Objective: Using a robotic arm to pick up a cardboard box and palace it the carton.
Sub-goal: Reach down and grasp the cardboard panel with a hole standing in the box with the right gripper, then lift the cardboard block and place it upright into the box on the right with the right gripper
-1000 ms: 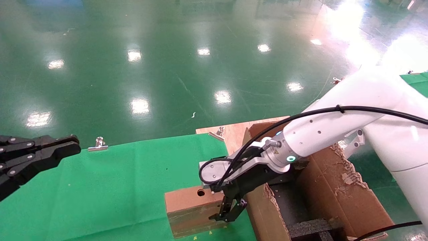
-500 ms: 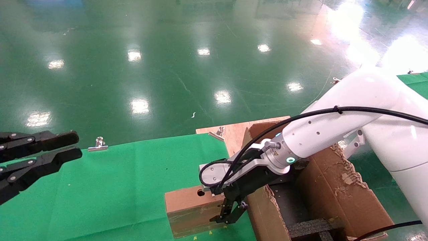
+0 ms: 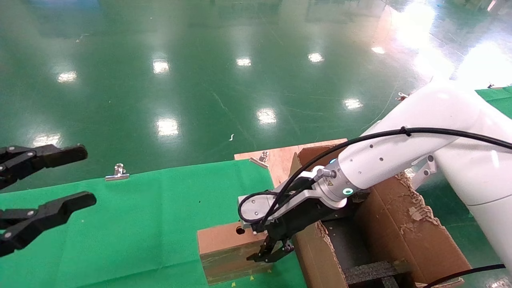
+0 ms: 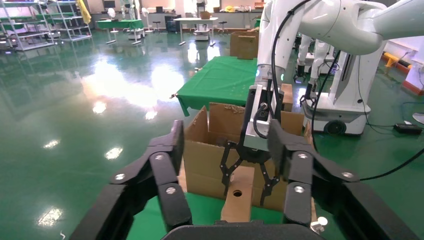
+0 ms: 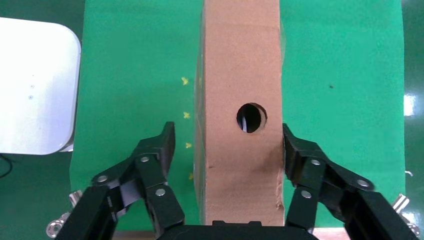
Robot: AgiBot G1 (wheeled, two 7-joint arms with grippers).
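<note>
The small brown cardboard box (image 3: 226, 248) with a round hole stands on its edge on the green cloth, close to the near wall of the big torn carton (image 3: 400, 224). My right gripper (image 3: 269, 256), on the white robotic arm (image 3: 380, 160), is open and straddles the box's end. In the right wrist view the cardboard box (image 5: 240, 75) sits between the fingers of the right gripper (image 5: 228, 132): one finger is at its side, the other stands a little apart. My left gripper (image 3: 87, 175) hovers half open at the far left, holding nothing. It faces the cardboard box (image 4: 239, 197) and the carton (image 4: 205, 160).
Black foam inserts (image 3: 372, 272) lie inside the carton. Metal clips (image 3: 117, 173) (image 3: 262, 157) hold the green cloth (image 3: 140, 216) at the table's far edge, beside a bare wooden board (image 3: 280, 160). Shiny green floor lies beyond.
My left gripper's fingers have spread from nearly shut to half open. The right gripper has sunk slightly over the box's end.
</note>
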